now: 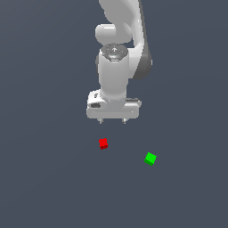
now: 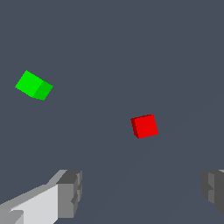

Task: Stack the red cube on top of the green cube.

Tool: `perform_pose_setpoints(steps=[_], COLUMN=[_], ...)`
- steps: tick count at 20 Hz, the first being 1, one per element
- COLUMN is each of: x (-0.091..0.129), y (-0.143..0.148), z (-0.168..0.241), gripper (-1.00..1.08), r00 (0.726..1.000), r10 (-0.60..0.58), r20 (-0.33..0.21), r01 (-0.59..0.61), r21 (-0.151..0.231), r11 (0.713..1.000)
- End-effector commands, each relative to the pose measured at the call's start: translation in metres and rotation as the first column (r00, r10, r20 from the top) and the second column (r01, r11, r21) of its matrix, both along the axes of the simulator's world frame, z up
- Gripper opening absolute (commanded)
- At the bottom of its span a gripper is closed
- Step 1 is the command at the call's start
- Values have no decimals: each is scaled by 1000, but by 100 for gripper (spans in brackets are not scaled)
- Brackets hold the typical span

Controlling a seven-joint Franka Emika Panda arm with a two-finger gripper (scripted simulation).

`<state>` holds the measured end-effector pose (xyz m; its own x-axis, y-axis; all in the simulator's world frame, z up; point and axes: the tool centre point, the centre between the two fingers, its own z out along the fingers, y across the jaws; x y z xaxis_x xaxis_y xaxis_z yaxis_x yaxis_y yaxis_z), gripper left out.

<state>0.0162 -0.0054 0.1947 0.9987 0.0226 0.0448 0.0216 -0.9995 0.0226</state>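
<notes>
The red cube (image 1: 103, 143) (image 2: 145, 126) rests alone on the dark grey floor. The green cube (image 1: 150, 158) (image 2: 34, 85) lies apart from it, toward the exterior view's right and a little nearer the camera. My gripper (image 1: 112, 120) (image 2: 140, 192) hangs above the floor, higher than the red cube and slightly to the exterior view's right of it. Its two fingers (image 2: 70, 192) are spread wide with nothing between them, so it is open. Neither cube touches the gripper.
The white arm (image 1: 116, 62) rises from the gripper toward the top of the exterior view. Plain dark grey floor (image 1: 53, 187) surrounds both cubes.
</notes>
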Motion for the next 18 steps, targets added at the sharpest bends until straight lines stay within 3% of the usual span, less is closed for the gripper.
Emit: perform_pose_setpoints(steps=[1, 9, 18], x=[0, 3, 13], y=[0, -8, -32], z=[0, -17, -75], gripper=[100, 100, 100], r00=[1000, 1000, 991], r10=[0, 30, 133], r20=[0, -6, -27], r01=[0, -30, -132], r21=[0, 3, 13], r11=[1000, 1000, 991])
